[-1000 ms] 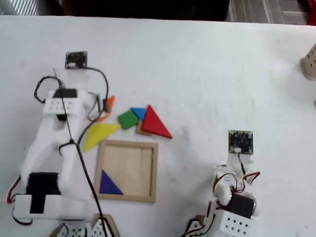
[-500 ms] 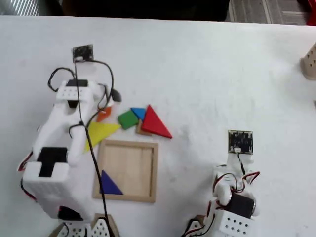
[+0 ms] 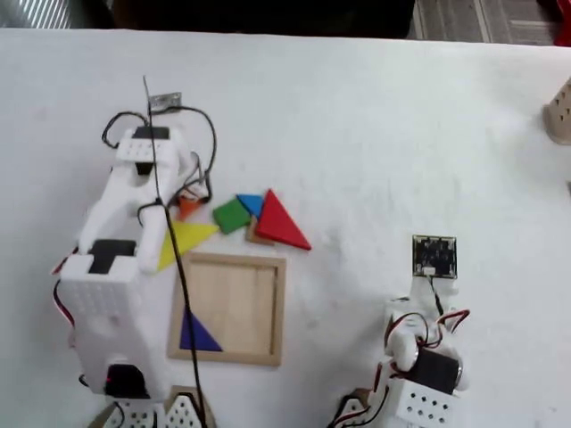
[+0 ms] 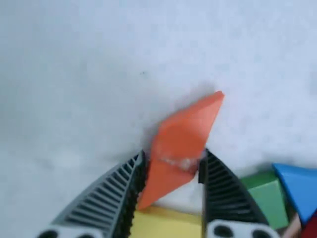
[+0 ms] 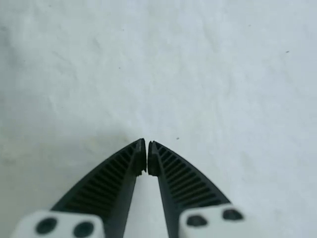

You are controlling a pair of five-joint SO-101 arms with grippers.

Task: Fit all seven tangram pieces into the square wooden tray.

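My left gripper (image 4: 171, 163) is shut on an orange tangram piece (image 4: 182, 141), held tilted over the white table; from above, the orange piece (image 3: 186, 206) sits at the arm's tip just above the yellow triangle (image 3: 185, 239). The square wooden tray (image 3: 278, 308) holds a dark blue triangle (image 3: 195, 333) in its near left corner. A green piece (image 3: 231, 215), a blue piece (image 3: 252, 204), a red triangle (image 3: 280, 223) and a brown piece (image 3: 257, 236) cluster beyond the tray. My right gripper (image 5: 147, 157) is shut and empty over bare table near the front right.
The left arm's white body (image 3: 111, 276) runs alongside the tray's left edge, with its cable (image 3: 174, 259) crossing it. A wooden pegged block (image 3: 559, 111) stands at the far right edge. The right arm's base (image 3: 424, 370) sits at the front.
The left arm has stretched away from the front edge and swung right, taking hold of the orange piece just above the yellow triangle. The right arm has stayed still.
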